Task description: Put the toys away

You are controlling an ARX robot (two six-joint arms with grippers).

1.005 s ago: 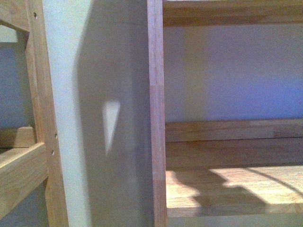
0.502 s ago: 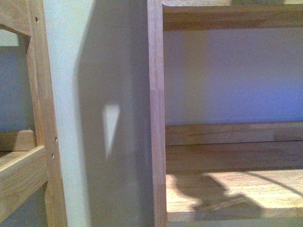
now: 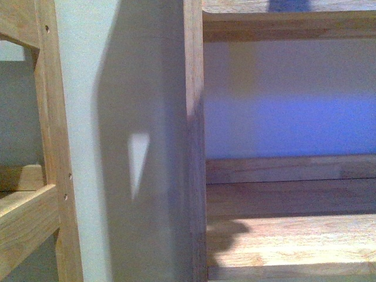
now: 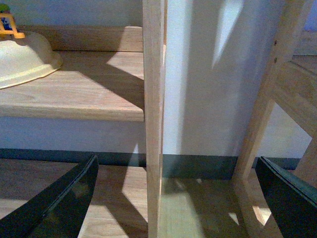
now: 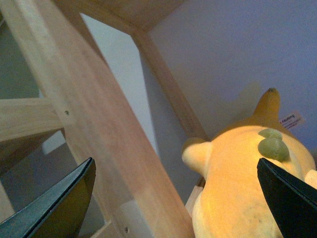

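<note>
An orange-yellow plush toy (image 5: 237,188) with a pointed tuft, a paler ear and a pale green patch sits inside a wooden shelf unit, seen only in the right wrist view. My right gripper (image 5: 176,198) is open; the toy lies just beyond its dark fingers (image 5: 287,198), near one of them, not gripped. My left gripper (image 4: 178,198) is open and empty, its fingers (image 4: 64,198) either side of a wooden shelf upright (image 4: 153,119). Neither gripper nor the toy shows in the front view.
The front view shows a wooden upright (image 3: 194,141), a sunlit shelf board (image 3: 294,241) and a second wooden frame (image 3: 50,147) against a pale wall. In the left wrist view a cream bowl-shaped thing (image 4: 22,59) sits on a shelf (image 4: 79,94) above a wooden floor.
The front view has shifted slightly upward relative to the shelf. The shadow on the lower shelf board has shrunk and pulled to the left.
</note>
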